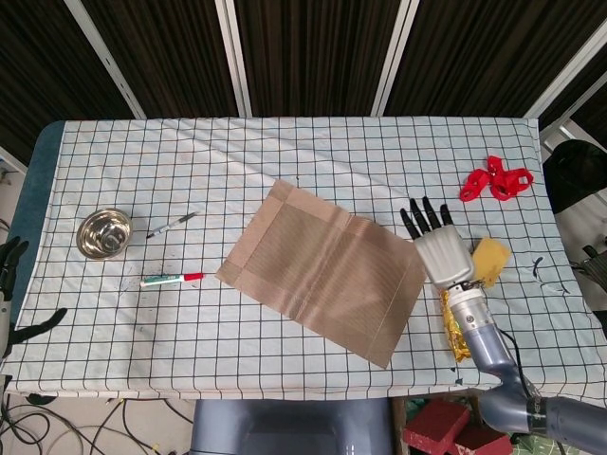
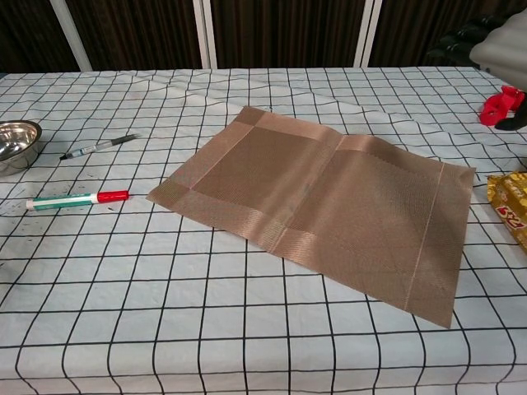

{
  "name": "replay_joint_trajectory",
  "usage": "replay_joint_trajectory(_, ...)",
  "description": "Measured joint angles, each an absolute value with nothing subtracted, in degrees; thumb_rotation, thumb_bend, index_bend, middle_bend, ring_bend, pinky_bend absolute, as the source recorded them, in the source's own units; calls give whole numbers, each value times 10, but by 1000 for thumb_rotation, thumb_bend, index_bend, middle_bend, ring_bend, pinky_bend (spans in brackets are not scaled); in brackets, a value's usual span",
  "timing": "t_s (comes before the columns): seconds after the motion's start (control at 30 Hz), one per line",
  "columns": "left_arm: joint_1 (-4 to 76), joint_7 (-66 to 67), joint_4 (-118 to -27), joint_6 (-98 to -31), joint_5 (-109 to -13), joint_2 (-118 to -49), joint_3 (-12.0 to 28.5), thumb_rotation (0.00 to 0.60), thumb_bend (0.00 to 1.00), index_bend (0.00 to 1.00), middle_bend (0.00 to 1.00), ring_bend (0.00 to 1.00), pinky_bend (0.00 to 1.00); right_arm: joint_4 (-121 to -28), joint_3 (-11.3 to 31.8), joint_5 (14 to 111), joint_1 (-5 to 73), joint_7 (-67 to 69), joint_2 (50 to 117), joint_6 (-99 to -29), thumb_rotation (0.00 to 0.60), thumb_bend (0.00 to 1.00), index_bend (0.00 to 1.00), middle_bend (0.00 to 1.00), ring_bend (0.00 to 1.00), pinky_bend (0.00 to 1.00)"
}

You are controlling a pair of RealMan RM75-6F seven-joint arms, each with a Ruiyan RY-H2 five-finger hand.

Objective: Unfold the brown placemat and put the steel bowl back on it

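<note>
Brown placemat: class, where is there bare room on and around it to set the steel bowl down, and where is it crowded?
The brown placemat lies flat and bare, the widest free patch. Bare cloth also runs from it to the table's far edge. It is crowded left, by the steel bowl, black pen and red-capped marker, and right, by the right hand and yellow sponge.

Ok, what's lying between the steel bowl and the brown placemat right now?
Two pens: a grey marker and a green-and-red marker, between steel bowl and brown placemat, clearest in the head view.
</note>
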State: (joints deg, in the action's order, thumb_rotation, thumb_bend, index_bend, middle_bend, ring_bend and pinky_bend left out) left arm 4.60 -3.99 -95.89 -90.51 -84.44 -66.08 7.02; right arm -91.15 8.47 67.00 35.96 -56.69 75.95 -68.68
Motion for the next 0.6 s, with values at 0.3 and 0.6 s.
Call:
replay_joint_trajectory(0.3, 46, -30, -960, -905, -851, -662, 66, 600, 102, 53, 12, 0, 0, -962, 79, 686, 297, -445, 720, -750, 600, 46, 0, 0, 0, 174)
replay_joint_trajectory(0.6, 52, 1, -969, -898, -859, -662, 63, 600, 101, 53, 13, 0, 0, -1003, 43, 752, 180, -224, 663, -865, 600, 59, 0, 0, 0, 174)
